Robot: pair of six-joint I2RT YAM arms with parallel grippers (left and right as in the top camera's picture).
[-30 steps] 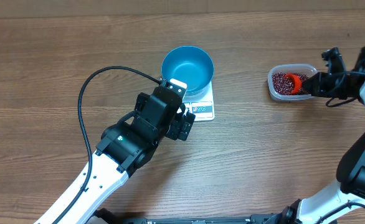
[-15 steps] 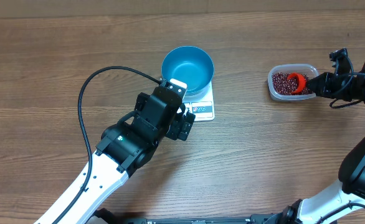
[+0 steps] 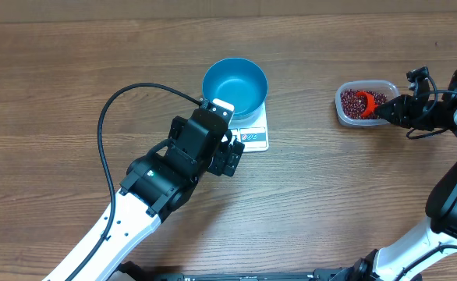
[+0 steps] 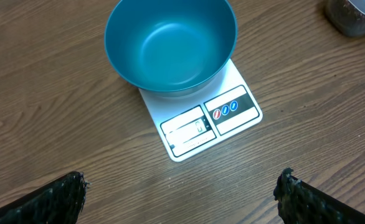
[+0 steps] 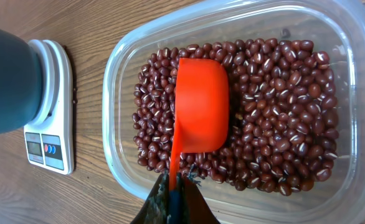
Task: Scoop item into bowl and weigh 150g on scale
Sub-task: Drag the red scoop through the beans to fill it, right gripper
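The teal bowl [image 3: 235, 86] [image 4: 170, 43] stands on the white scale [image 3: 255, 138] [image 4: 232, 109], and its inside is bare. My left gripper [image 3: 232, 158] [image 4: 181, 186] hovers open just in front of the scale, with only table between its fingers. At the right, the dark red beans [image 3: 353, 104] [image 5: 276, 93] fill a clear plastic tub [image 3: 341, 113] [image 5: 117, 99]. My right gripper [image 3: 387, 112] [image 5: 175, 190] is shut on the thin handle of an orange scoop [image 3: 366, 101] [image 5: 201, 106]. The scoop lies on the beans with its rounded back towards the wrist camera.
A black cable [image 3: 108, 117] loops over the table left of my left arm. The wooden table [image 3: 57, 70] stretches around everything. In the right wrist view the scale [image 5: 48, 112] and the bowl [image 5: 8, 81] show at the left, beyond the tub.
My right gripper has shifted the scoop slightly left, further over the beans in the tub. The left arm, bowl and scale have not moved.
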